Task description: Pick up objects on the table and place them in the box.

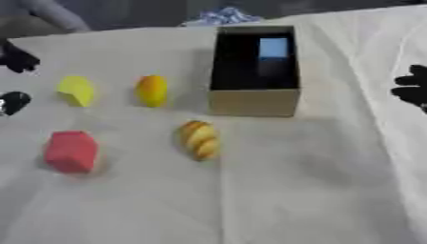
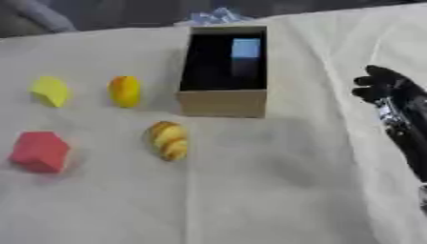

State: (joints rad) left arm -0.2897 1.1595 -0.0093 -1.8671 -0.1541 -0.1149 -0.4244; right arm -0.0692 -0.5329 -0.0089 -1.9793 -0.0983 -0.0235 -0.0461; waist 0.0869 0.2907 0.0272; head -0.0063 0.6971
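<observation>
A: Left eye view first — what lies on the cloth-covered table (image 1: 275, 190)?

B: A cardboard box (image 1: 253, 102) with a dark inside, open on top, standing at the far middle; a light blue block (image 1: 273, 48) sits in it toward the back. Left of the box an orange-yellow egg-shaped piece (image 1: 152, 90), further left a yellow block (image 1: 76, 90). Nearer, a red block (image 1: 71, 151) and a striped yellow-orange piece (image 1: 199, 139) — all four apart from one another, none held.

A: And the hands?

B: The left hand (image 1: 14, 103) shows only as black patches at the left edge; I cannot tell how its fingers stand. The right hand is cut at the right edge.

A: Right eye view?

B: It shows the right hand (image 2: 385, 85) whole with its forearm — fingers somewhat curled, holding nothing, in the air right of the box. The left hand is out of view here.
</observation>
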